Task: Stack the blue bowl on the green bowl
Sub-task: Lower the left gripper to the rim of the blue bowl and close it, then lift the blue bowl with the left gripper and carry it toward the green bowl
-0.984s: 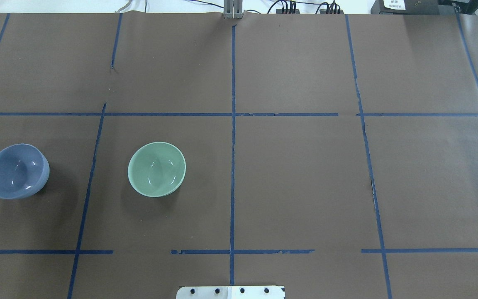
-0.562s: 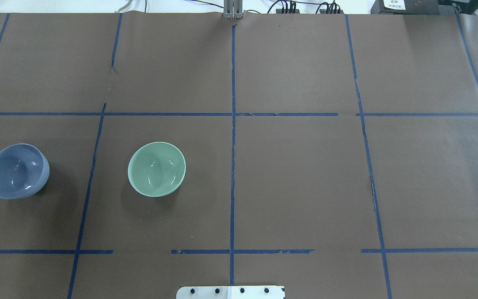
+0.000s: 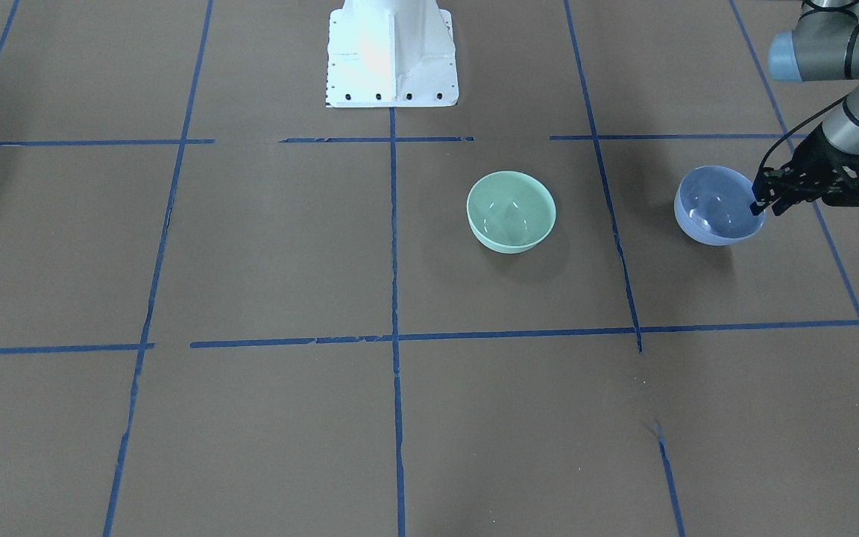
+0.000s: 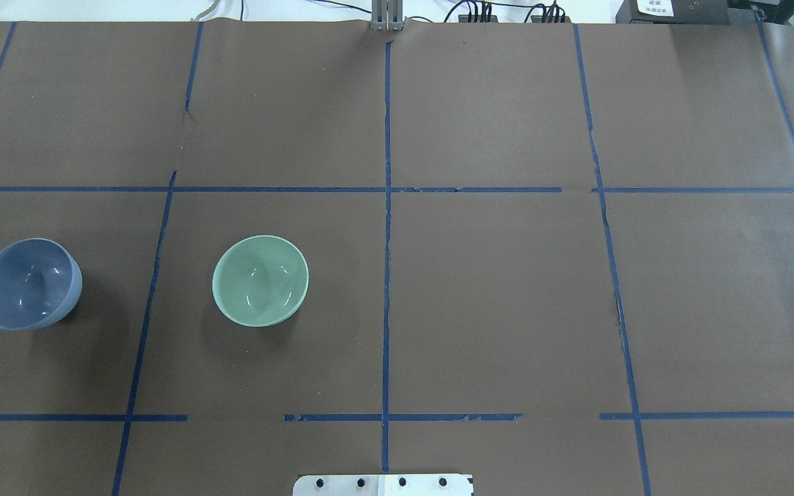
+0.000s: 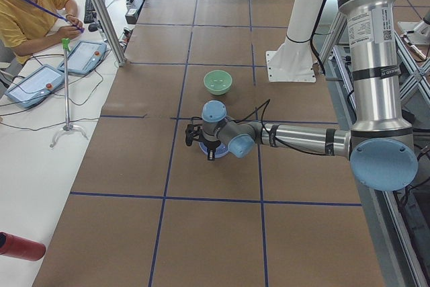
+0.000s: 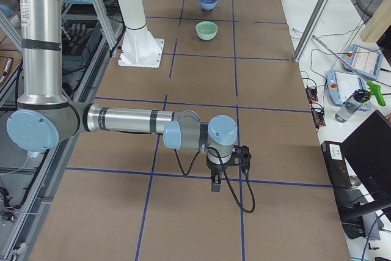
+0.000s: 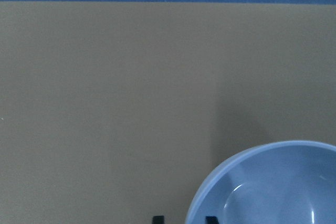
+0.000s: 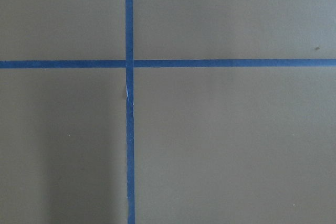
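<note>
At the table's left end, the left gripper (image 3: 759, 203) is straddling the blue bowl (image 3: 718, 206)'s rim, jaws parted, unclosed. Left of the green bowl (image 3: 511, 211), it looks light, rigid, slippery; pinching its wall seems best.

The right gripper (image 6: 215, 183) is idling far off; its opening I cannot tell.

The overhead and front-facing views look down from opposite sides; both share the blue bowl (image 4: 28, 284) and the green bowl (image 4: 260, 280). The wrist cameras look closely down at the table.

one blue bowl (image 4: 28, 284) — one green bowl (image 4: 260, 280)
</note>
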### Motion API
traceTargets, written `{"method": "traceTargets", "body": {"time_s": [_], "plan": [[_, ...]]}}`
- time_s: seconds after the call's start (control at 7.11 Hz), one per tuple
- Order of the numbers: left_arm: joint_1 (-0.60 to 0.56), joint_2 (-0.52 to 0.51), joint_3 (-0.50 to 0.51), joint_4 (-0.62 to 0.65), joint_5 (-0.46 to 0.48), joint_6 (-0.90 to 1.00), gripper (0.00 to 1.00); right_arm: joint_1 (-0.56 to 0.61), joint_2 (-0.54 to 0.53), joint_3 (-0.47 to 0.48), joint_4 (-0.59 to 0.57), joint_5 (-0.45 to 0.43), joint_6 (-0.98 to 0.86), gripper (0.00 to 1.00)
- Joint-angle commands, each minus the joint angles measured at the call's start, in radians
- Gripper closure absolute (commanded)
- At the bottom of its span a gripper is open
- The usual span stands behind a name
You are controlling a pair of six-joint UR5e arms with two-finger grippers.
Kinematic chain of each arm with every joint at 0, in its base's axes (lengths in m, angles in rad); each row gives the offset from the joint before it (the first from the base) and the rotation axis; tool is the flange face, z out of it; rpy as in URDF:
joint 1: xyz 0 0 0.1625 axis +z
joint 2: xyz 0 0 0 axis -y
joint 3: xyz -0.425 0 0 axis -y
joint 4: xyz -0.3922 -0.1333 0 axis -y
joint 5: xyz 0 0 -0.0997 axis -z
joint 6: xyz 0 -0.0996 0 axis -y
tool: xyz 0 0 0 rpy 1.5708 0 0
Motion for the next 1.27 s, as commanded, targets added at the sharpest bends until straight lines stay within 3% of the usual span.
{"method": "traceTargets", "body": {"time_s": [0.0, 0.42, 0.7, 0.84, 1.12], "plan": [[0.004, 0.003, -0.008, 0.002, -0.009, 0.0, 1.0, 0.0, 0.0, 0.0, 0.0, 0.0, 0.0, 0.0], [-0.025, 0.002, -0.151, 0.096, -0.066, 0.0, 1.0, 0.0, 0.0, 0.0, 0.0, 0.0, 0.0, 0.0], [-0.091, -0.084, -0.343, 0.359, -0.052, -0.099, 1.0, 0.0, 0.0, 0.0, 0.0, 0.0, 0.0, 0.0], [-0.076, -0.182, -0.383, 0.456, -0.034, -0.247, 1.0, 0.0, 0.0, 0.0, 0.0, 0.0, 0.0, 0.0], [0.121, -0.286, -0.391, 0.474, 0.09, -0.512, 1.0, 0.0, 0.0, 0.0, -0.001, 0.0, 0.0, 0.0]]}}
